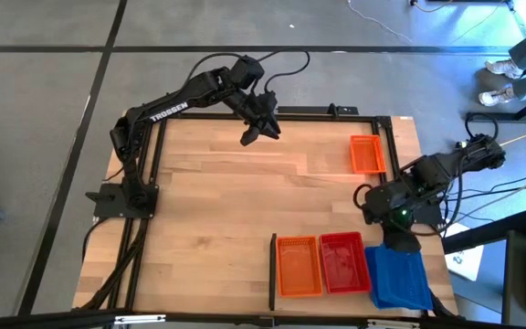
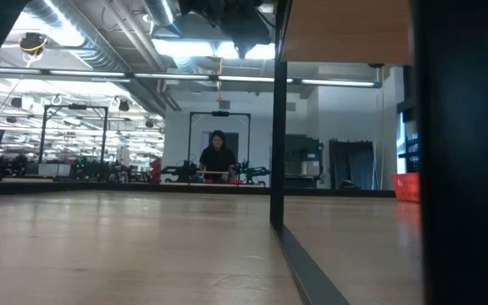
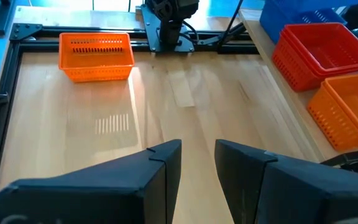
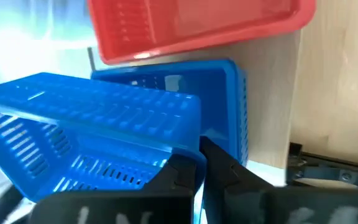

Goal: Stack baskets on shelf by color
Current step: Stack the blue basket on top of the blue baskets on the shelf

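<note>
Right gripper [image 1: 400,239] pinches shut on the wall of a tilted blue basket [image 4: 92,134], over the blue stack [image 1: 398,279] at the shelf's [image 1: 226,201] 5 o'clock corner. Judgement: level it, square it over the stack, then release. Left gripper [image 1: 261,128] waits open at 12 o'clock.

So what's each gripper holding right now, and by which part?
The right gripper is shut on the rim of a tilted blue basket, at its wall's top edge. The left gripper holds nothing.

Light wood shelf [image 1: 226,210], black-railed. Lone orange basket [image 1: 365,153] at right edge; orange [image 1: 298,266], red [image 1: 342,262], blue [image 1: 397,279] stacks side by side beside divider strip [image 1: 273,270].
</note>
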Robot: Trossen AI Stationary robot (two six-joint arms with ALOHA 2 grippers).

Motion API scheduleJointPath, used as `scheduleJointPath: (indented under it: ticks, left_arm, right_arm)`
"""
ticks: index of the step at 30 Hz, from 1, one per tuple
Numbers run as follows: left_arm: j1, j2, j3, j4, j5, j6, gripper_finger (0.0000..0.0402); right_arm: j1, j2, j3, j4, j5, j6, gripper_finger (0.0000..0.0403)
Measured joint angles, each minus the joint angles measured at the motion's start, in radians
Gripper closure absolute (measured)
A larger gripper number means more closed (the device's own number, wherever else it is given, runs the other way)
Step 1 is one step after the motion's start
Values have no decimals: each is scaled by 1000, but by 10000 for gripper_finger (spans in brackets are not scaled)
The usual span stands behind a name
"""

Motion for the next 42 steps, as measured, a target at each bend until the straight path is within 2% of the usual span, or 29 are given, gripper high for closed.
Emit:
scheduleJointPath:
  ticks: [10,18,24,29,38,42]
  left_arm:
    - [0,0,0,0,0,0,312]
    - [0,0,0,0,0,0,312]
    - [0,0,0,0,0,0,312]
    - [0,0,0,0,0,0,312]
    - [-14,0,-1,0,21,6,312]
    - [-20,0,-1,0,23,8,312]
  right_arm:
    - [2,36,0,-20,53,-48,380]
    - [2,36,0,-23,82,6,377]
    - [2,36,0,-23,44,1,381]
    - [2,36,0,-23,82,3,397]
    - [2,35,0,-23,94,6,344]
    - [1,35,0,-24,29,8,338]
